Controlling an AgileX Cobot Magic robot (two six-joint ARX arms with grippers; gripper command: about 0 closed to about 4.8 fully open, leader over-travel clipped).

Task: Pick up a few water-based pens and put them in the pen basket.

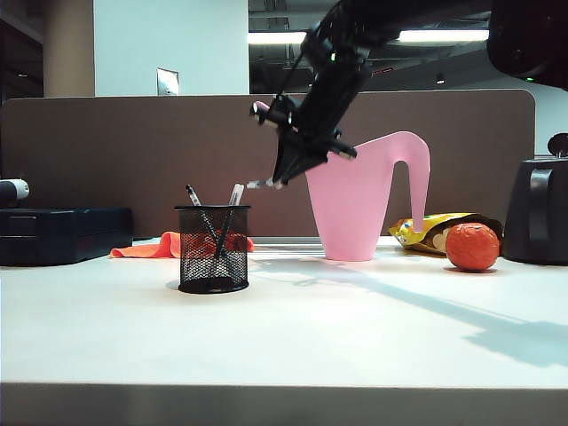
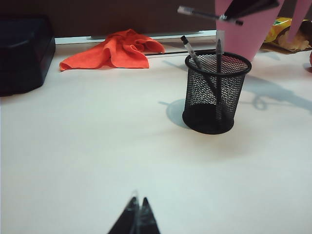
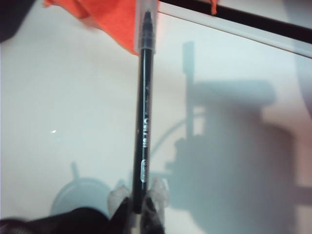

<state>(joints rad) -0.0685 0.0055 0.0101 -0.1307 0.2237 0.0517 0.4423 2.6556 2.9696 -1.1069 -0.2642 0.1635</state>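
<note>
White desk, two pens already in the basket [image 1: 213, 248]; above it the right gripper [image 1: 282, 175] clamps a third pen [image 3: 144, 112], needing tipping upright and lowering; left gripper [image 2: 137, 214] idles closed nearby.

Right arm reaches in from the upper right of the exterior view, forearm angled downward to the left. Right gripper [image 1: 277, 184] is held in the air, its pale fingertips [image 3: 158, 192] clamped on a pen [image 3: 145, 102]. Left gripper [image 2: 138, 214] is seen only in the left wrist view, low over the table, jaws pressed together.
</note>
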